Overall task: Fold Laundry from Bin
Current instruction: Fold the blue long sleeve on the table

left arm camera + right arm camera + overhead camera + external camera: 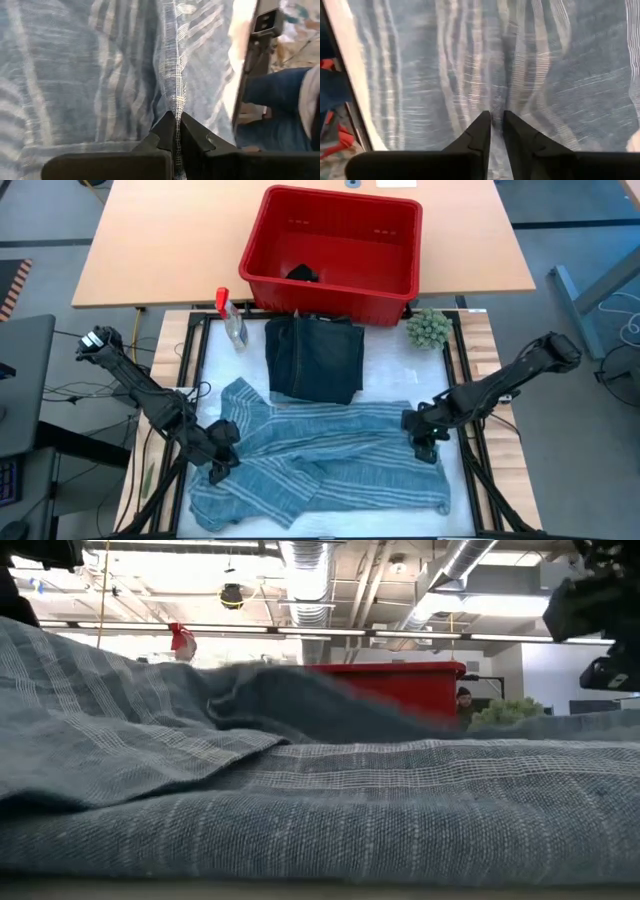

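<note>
At lower left, the left gripper (222,458) pinches a fold of the striped grey-blue garment (330,460). At right, the right gripper (428,444) pinches its opposite edge.

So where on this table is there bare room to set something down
Mainly a bare white patch right of the folded dark garment, below the green ball. A narrow strip lies beside the spray bottle. The striped blue garment crowds the front, both grippers on it.

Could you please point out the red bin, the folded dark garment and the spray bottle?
red bin (262,252): high view, left wall.
folded dark garment (315,360): high view, middle.
spray bottle (234,326): high view, clear body.
</note>
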{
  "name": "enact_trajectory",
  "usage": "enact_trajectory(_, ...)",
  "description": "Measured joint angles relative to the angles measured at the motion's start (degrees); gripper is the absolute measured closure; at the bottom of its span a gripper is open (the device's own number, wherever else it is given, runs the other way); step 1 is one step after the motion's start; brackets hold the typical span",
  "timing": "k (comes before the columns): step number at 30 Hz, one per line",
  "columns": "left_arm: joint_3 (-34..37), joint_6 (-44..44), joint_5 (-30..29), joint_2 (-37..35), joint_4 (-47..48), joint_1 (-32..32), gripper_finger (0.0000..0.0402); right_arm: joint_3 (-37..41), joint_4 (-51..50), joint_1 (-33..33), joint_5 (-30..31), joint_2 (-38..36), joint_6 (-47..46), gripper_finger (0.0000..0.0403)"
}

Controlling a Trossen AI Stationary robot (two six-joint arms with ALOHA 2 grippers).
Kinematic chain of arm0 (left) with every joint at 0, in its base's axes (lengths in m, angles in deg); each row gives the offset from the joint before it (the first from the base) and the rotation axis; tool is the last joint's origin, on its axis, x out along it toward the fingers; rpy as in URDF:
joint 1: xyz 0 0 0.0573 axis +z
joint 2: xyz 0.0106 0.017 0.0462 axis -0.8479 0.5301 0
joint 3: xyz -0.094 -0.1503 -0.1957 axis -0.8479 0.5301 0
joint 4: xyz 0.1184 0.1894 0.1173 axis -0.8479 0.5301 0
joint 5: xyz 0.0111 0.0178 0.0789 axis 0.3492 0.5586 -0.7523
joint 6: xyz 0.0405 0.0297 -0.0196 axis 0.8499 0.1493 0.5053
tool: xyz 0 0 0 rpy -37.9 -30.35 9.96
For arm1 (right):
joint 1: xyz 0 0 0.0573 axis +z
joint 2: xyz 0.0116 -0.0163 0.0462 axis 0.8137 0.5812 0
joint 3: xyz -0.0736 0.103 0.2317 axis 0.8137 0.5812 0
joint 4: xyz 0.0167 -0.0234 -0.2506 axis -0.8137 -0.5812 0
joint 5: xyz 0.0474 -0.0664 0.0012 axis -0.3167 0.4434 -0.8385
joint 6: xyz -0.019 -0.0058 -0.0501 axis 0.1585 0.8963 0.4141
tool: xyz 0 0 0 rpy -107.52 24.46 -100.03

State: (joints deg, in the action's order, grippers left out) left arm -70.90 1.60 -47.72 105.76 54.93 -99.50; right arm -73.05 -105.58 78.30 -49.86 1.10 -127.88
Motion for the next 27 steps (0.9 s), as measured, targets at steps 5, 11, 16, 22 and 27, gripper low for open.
enact_trajectory(5,0.0,1.0,0.0,0.0,-2.3,0.0,0.0401,-2.7,-0.8,0.5,0.1,-0.3,0.3,0.0382)
enact_trajectory(11,0.0,1.1,0.0,0.0,-2.3,0.0,0.0401,-4.5,-1.9,1.8,0.9,-0.3,-0.1,0.0364)
enact_trajectory(16,0.0,1.1,-0.2,0.0,-2.5,0.0,0.0401,-4.4,-2.6,3.4,4.2,2.4,-0.1,0.0312)
enact_trajectory(22,0.0,1.0,-0.4,0.0,-3.4,0.0,0.0401,-4.4,-4.5,3.5,3.4,8.7,-1.6,0.0226)
enact_trajectory(27,0.0,0.1,0.1,0.0,-3.7,0.0,0.0401,-4.4,-6.7,3.5,3.3,11.5,-1.0,0.0149)
